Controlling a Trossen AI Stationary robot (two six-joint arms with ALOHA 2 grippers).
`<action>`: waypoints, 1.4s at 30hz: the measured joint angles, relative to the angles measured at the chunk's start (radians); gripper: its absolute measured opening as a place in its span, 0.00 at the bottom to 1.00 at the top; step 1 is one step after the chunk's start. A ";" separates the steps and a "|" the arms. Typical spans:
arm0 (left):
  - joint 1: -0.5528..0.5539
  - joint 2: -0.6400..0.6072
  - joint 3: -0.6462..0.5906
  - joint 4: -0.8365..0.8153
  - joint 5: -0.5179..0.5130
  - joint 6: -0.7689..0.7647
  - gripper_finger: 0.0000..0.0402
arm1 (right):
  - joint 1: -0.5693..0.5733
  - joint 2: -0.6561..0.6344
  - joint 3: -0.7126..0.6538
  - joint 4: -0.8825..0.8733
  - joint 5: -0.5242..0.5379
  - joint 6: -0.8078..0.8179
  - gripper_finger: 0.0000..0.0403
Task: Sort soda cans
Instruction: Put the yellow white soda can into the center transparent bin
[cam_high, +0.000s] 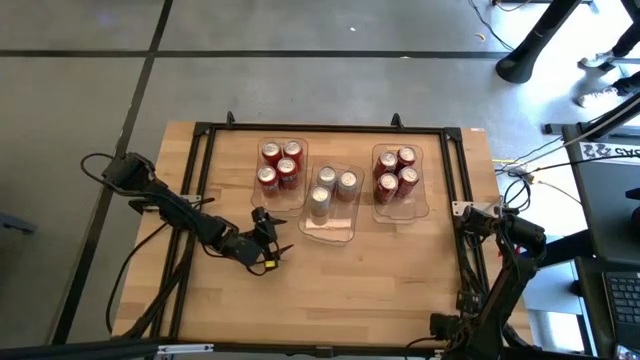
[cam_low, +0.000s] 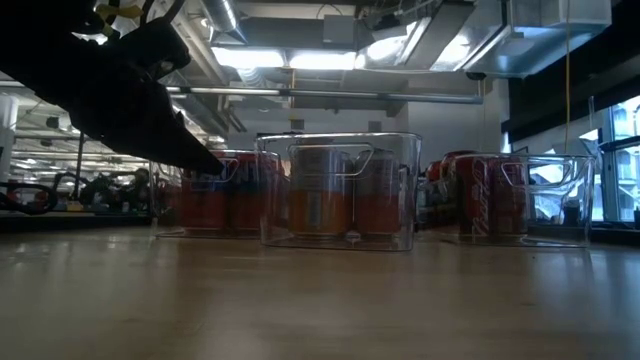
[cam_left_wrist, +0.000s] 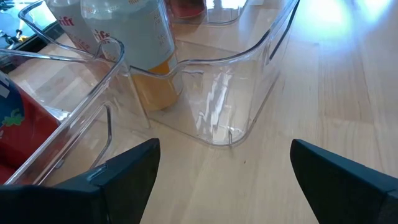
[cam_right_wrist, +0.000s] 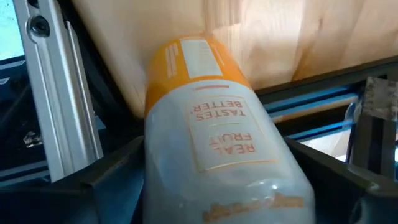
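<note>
Three clear bins stand in a row at the table's far middle. The left bin (cam_high: 281, 172) and the right bin (cam_high: 400, 182) hold red soda cans (cam_high: 279, 165), and the middle bin (cam_high: 332, 202) holds three pale cans (cam_high: 332, 188). My left gripper (cam_high: 268, 250) is open just short of the middle bin's near end (cam_left_wrist: 230, 134), with nothing between its fingers. My right gripper (cam_high: 497, 228) is at the table's right edge. Its wide-apart fingers stand on either side of a pale can with an orange lower band (cam_right_wrist: 211, 130). My right gripper comes at the pale can from above on a slant, one finger (cam_right_wrist: 112, 171) beside each side of its body (cam_right_wrist: 161, 155). The can's orange bottom end (cam_right_wrist: 186, 56) points away from me, toward the table's bare wood. I cannot tell whether the fingers touch it.
A black metal frame (cam_high: 200, 200) runs round the tabletop, with rails and cables at the right edge (cam_right_wrist: 56, 93). Bare wood lies between the bins and the table's near edge (cam_high: 350, 290).
</note>
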 joint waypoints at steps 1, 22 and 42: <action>0.000 0.000 0.000 0.000 0.000 -0.005 0.86 | 0.000 0.000 0.000 -0.001 -0.003 0.000 0.84; 0.000 0.000 0.000 0.000 0.000 -0.013 0.86 | -0.160 0.000 0.010 -0.010 0.019 -0.051 0.72; -0.002 0.000 0.000 -0.001 0.000 -0.059 0.86 | -0.411 0.004 0.199 -0.136 0.337 -0.344 0.72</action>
